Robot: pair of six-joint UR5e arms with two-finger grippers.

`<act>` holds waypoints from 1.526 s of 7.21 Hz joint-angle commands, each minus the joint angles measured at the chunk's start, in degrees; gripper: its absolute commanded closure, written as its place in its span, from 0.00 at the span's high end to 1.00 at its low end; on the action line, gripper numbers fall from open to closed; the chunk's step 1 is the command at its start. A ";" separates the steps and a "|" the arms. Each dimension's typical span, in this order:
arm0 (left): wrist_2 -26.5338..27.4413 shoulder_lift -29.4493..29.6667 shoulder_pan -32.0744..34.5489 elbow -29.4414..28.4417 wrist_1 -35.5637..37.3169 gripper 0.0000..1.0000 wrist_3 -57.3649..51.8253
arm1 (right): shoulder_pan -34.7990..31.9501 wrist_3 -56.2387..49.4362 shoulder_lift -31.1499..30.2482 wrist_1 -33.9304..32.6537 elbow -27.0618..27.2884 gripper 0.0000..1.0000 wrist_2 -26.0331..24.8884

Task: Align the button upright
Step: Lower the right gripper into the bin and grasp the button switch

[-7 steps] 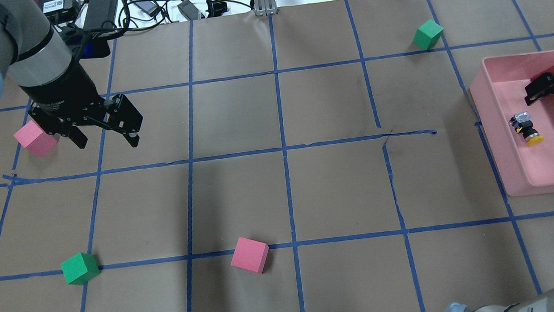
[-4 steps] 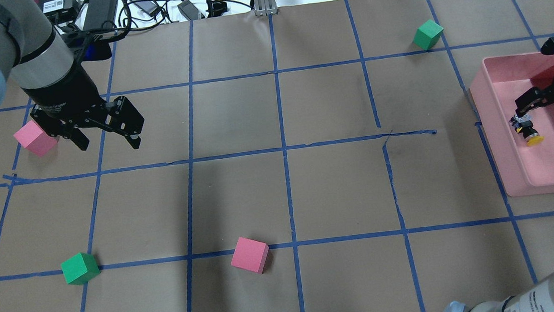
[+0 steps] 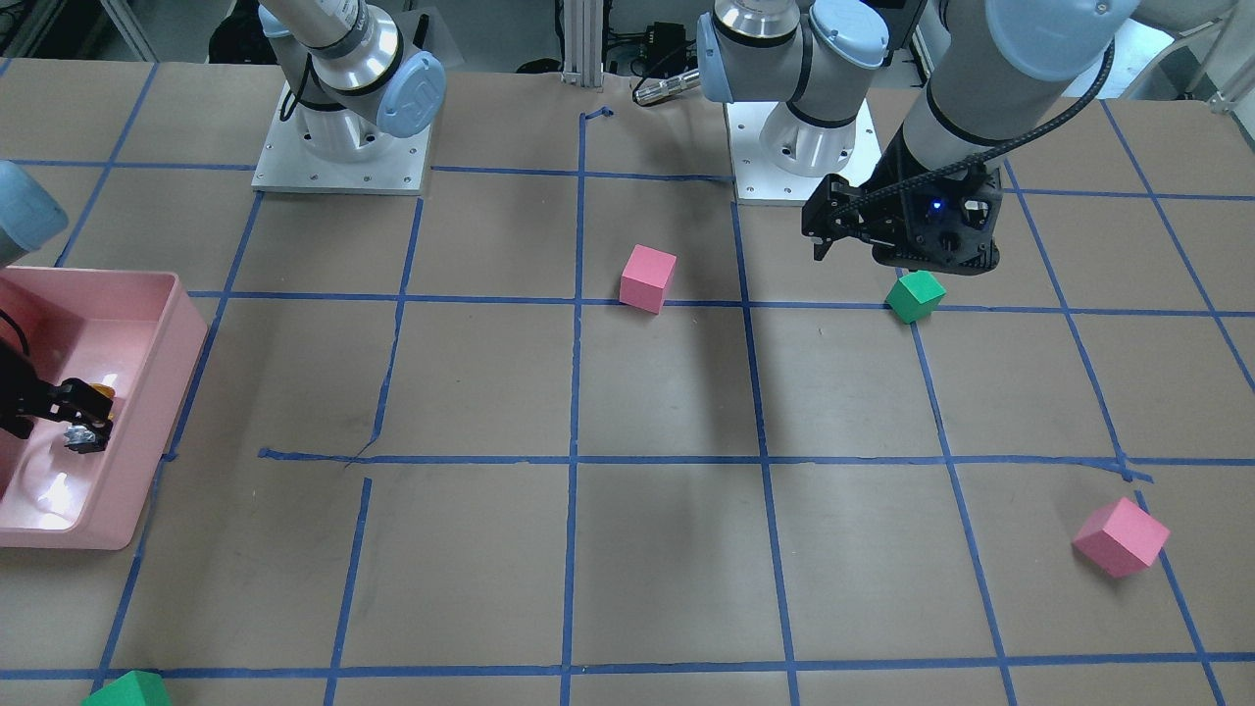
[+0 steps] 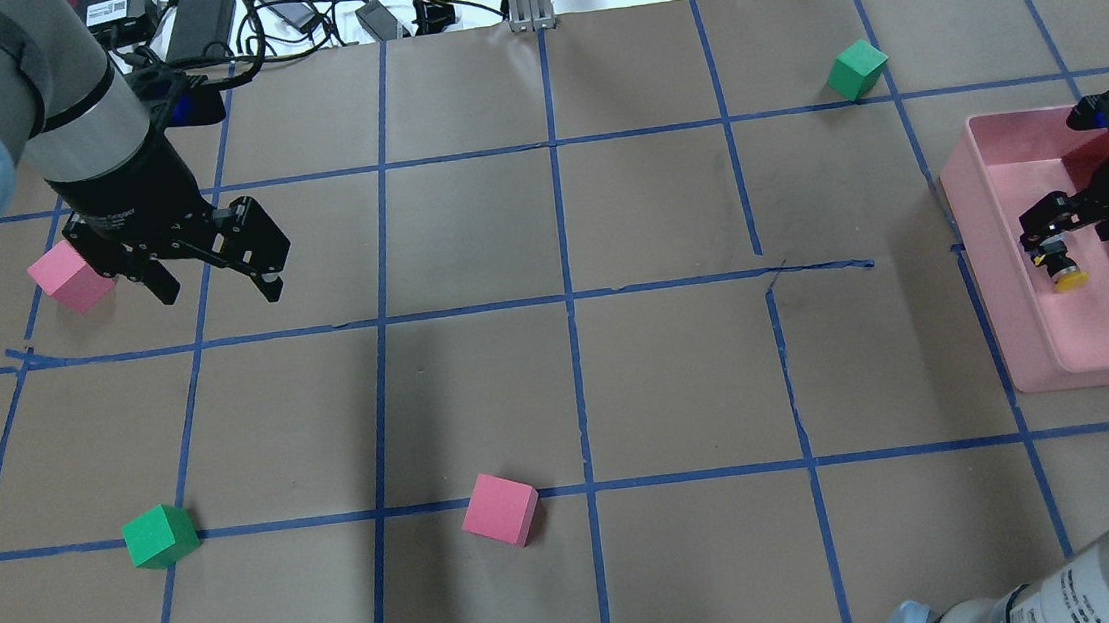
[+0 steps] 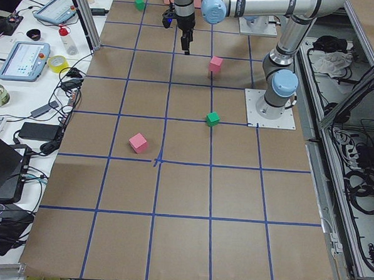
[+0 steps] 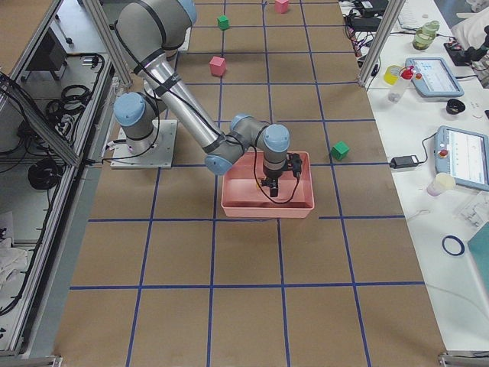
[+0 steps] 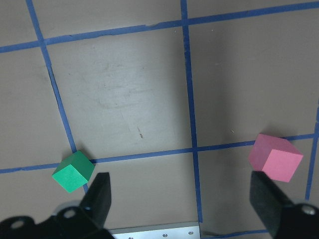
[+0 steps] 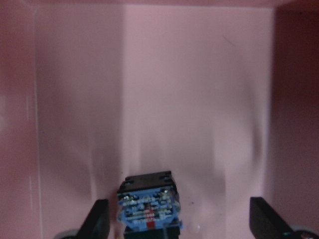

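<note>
The button [image 4: 1060, 264] lies on its side in the pink bin [image 4: 991, 273], yellow cap toward the robot. It also shows in the front view [image 3: 80, 437]. The right wrist view shows its black and bluish-white body [image 8: 147, 205] end-on. My right gripper [image 4: 1043, 231] is down in the bin, open, its jaws on either side of the button's body; the left finger [image 8: 98, 220] is close to it, the right finger [image 8: 264, 219] well apart. My left gripper [image 4: 216, 281] is open and empty, above the table beside a pink cube [image 4: 68, 277].
The table bears a green cube [image 4: 161, 536], a second pink cube [image 4: 500, 509] and a far green cube [image 4: 856, 68]. The bin's walls [image 3: 184, 338] stand close around my right gripper. Cables and power bricks [image 4: 198, 21] lie beyond the far edge.
My right gripper has moved down over the button's body. The button and the left arm have hardly moved.
</note>
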State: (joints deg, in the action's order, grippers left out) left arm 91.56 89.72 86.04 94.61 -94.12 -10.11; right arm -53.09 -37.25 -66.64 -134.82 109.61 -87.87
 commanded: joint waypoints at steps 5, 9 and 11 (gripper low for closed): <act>0.19 -0.25 0.00 0.40 -0.01 1.00 0.00 | 0.00 -0.01 0.02 -0.01 0.08 0.39 -0.11; 0.19 -0.16 -0.18 0.40 0.08 1.00 -0.70 | -2.01 -0.01 -6.98 3.66 -2.11 0.00 -2.63; 0.11 -0.07 -0.09 0.40 0.08 1.00 -0.61 | -7.79 0.77 -11.39 14.70 -8.84 0.00 -4.15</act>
State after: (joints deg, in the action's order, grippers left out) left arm 91.77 89.56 85.88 94.99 -94.08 -10.69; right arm -57.39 -37.07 -75.19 -126.94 104.95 -91.04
